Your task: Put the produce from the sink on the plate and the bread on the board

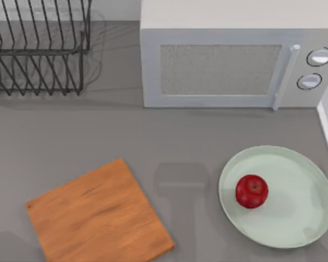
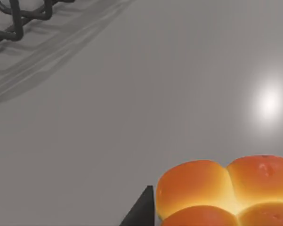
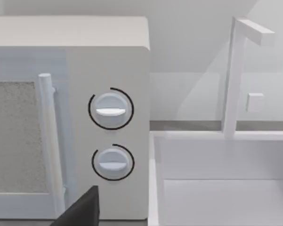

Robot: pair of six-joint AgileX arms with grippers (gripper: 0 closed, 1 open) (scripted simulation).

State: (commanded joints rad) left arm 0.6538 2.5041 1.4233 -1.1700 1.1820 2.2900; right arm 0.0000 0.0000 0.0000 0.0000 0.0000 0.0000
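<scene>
While the bread [image 2: 223, 190] filled the near corner of the left wrist view, a dark finger [image 2: 140, 210] of the left gripper stood right against its pale side; whether the jaws were clamped on the loaf or merely beside it, I could not tell, as the other finger was out of sight. Beyond the loaf lay bare grey counter [image 2: 132, 103], and farther off a bit of black wire dish rack [image 2: 19, 21] with its shadow.

From above, the orange-brown cutting board [image 1: 98, 215] lay tilted at the counter's near edge, left of the middle, with nothing on it. Well apart to its right, near the counter's right edge, sat the pale green plate [image 1: 294, 218], and the red apple [image 1: 251, 191] rested on it, left of the plate's centre. Farther back, the dish rack stood at the far left corner, and a white microwave [image 1: 224, 71] with two round knobs [image 1: 315, 68] stood along the far edge.

In the right wrist view a dark fingertip [image 3: 82, 209] of the right gripper showed at the near edge; its opening I could not tell. Past it stood the microwave's handle [image 3: 49, 141] and knobs, then the white sink [image 3: 221, 183] with its faucet [image 3: 235, 75] just beside the microwave.
</scene>
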